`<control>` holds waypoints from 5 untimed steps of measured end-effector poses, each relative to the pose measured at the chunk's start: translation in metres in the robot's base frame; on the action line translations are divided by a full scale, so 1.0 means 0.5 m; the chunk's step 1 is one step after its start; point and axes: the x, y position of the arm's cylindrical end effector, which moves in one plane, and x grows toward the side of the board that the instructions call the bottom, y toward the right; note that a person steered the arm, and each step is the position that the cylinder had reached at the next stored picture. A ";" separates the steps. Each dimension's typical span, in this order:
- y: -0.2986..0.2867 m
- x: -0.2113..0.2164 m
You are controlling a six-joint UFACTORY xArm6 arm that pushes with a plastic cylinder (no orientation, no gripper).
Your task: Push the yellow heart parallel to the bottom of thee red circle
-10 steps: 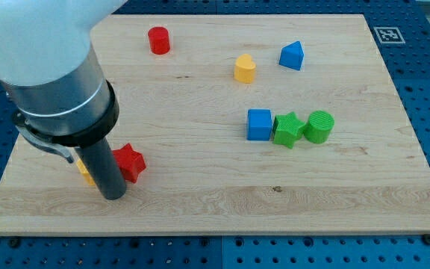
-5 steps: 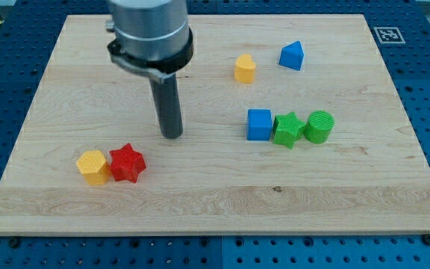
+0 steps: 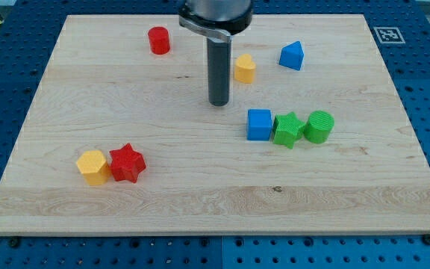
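The yellow heart (image 3: 245, 68) stands on the wooden board (image 3: 200, 202) near the view's top, right of centre. The red circle (image 3: 158, 39), a short cylinder, stands further left and a little higher in the view. My tip (image 3: 219, 102) rests on the board below and to the left of the yellow heart, with a small gap between them. The rod's upper part passes just left of the heart without hiding it.
A blue triangle (image 3: 292, 55) lies right of the heart. A blue cube (image 3: 259, 124), green star (image 3: 287, 129) and green cylinder (image 3: 319, 126) stand in a row at middle right. A yellow hexagon (image 3: 92, 167) and red star (image 3: 127, 163) touch at lower left.
My tip has moved from beside the red star at lower left up and to the right, to just below-left of the yellow heart. No block has moved.
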 end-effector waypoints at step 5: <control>0.245 -0.057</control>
